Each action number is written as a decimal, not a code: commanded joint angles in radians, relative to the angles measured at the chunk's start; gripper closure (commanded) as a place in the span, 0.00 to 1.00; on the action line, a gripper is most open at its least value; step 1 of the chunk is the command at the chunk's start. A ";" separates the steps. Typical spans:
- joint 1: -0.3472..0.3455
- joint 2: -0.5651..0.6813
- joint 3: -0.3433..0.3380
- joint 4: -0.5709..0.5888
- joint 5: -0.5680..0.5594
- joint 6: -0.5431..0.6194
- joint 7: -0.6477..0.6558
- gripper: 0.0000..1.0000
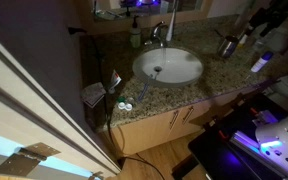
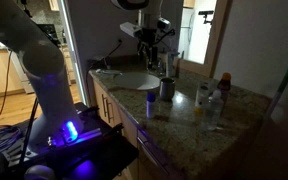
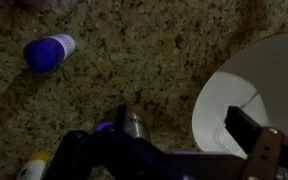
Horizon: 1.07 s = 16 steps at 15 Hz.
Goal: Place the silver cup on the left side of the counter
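Observation:
The silver cup stands upright on the speckled granite counter, just past the white sink basin. It also shows in an exterior view at the sink's edge. My gripper hangs above the counter close to the cup without touching it. In the wrist view my gripper is open and empty over granite beside the basin rim. The cup shows partly in the wrist view.
A blue-capped white bottle stands near the gripper. More bottles stand further along the counter. The chrome faucet and greenish soap bottle stand behind the sink. Small items lie at the far counter end.

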<state>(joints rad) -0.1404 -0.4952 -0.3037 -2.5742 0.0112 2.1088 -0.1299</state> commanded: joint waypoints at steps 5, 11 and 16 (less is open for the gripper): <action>-0.025 0.004 0.023 0.001 0.013 -0.002 -0.011 0.00; -0.035 0.293 0.168 0.069 -0.024 0.376 0.374 0.00; -0.063 0.521 0.196 0.197 -0.180 0.473 0.710 0.00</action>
<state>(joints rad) -0.1752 -0.0975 -0.1115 -2.4771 -0.1082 2.5739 0.4518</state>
